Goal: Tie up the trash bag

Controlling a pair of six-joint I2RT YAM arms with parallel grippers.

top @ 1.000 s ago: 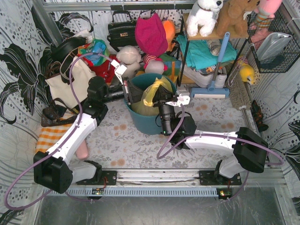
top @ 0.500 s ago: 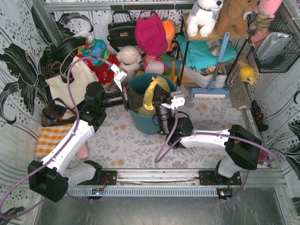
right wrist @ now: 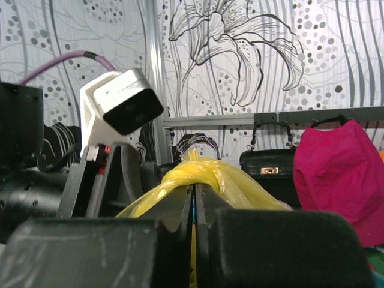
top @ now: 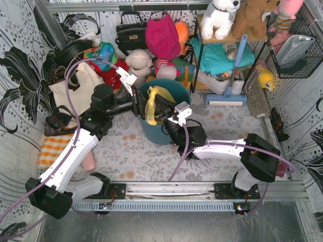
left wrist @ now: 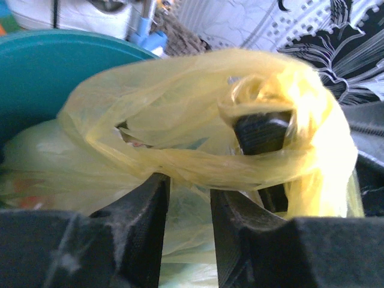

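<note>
Yellow trash bag [top: 151, 104] sits in teal bin [top: 154, 134], handle flaps drawn up above the rim; right gripper [right wrist: 193, 198] pinched tight on a yellow flap; left gripper [left wrist: 188, 189] jaws parted, film across the gap, contact unclear.

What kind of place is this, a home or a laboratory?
Probably a robot test cell dressed as a cluttered home corner: flower-patterned wall panels, plush toys on a shelf, and a metal rail for mounting.

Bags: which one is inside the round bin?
The yellow trash bag, stuffed in the teal bin; the cream tote and black handbag sit outside it.
</note>
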